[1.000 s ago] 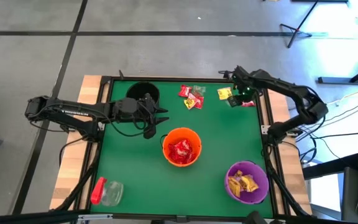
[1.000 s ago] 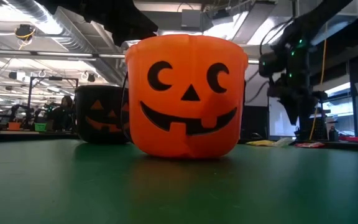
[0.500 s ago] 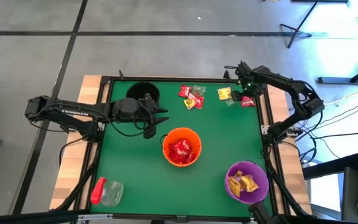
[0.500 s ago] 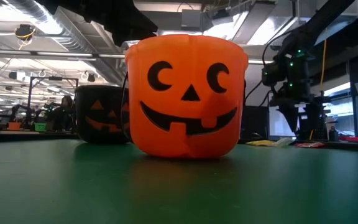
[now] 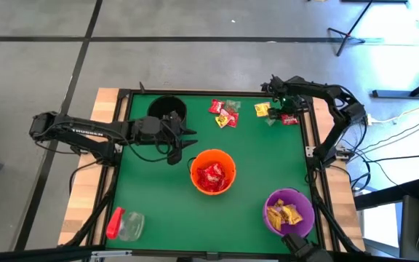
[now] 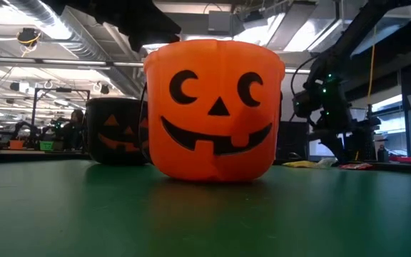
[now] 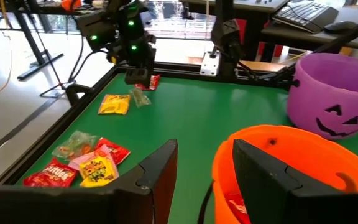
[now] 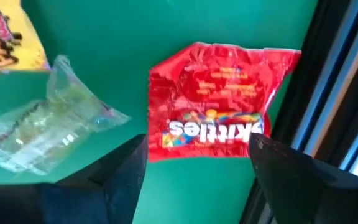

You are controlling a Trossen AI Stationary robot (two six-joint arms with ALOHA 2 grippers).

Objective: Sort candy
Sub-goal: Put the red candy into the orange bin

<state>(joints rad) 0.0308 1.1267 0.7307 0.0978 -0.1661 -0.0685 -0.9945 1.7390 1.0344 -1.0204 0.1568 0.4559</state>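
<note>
Now R fingers (image 8: 129,174) wide over red candy (image 8: 219,102)

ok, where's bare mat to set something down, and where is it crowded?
Free: the wide green stretch between the orange bucket, the red-capped jar and the left gripper; also the strip from the orange bucket to the right rail above the purple bucket. Crowded: the far edge, with the black bucket, the candy cluster and the right gripper, open over a red packet.
</note>
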